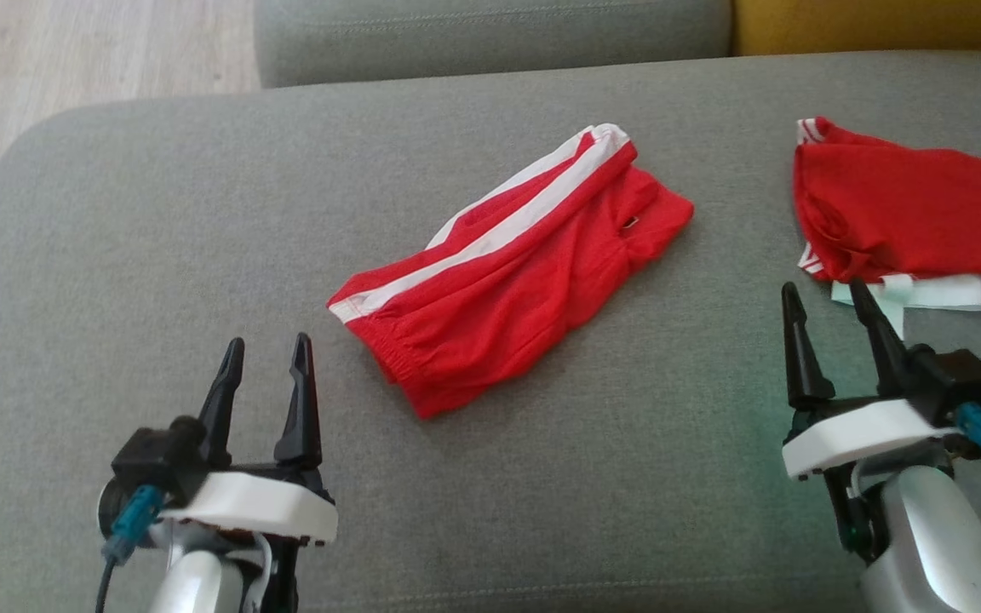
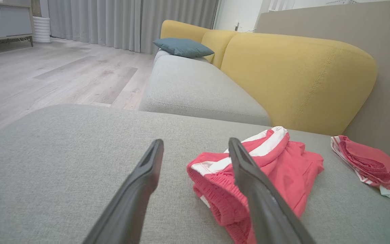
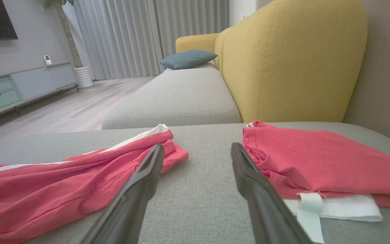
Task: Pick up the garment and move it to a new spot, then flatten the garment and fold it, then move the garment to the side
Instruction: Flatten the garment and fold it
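The shorts (image 1: 512,272) are lying rumpled mid-cushion (image 1: 116,213), another red garment (image 1: 908,213) sitting far right. The left gripper (image 1: 268,339) and right gripper (image 1: 823,287) are hovering near, jaws spread, holding nothing. Pick-up seems pending: a gripper is needing to reach in and pinch an edge.

Red white-striped shorts (image 1: 518,272); grey cushion (image 1: 158,255).

Open cushion (image 1: 158,255) surrounds the shorts (image 1: 507,289); another red garment (image 1: 908,213) lies rightward.
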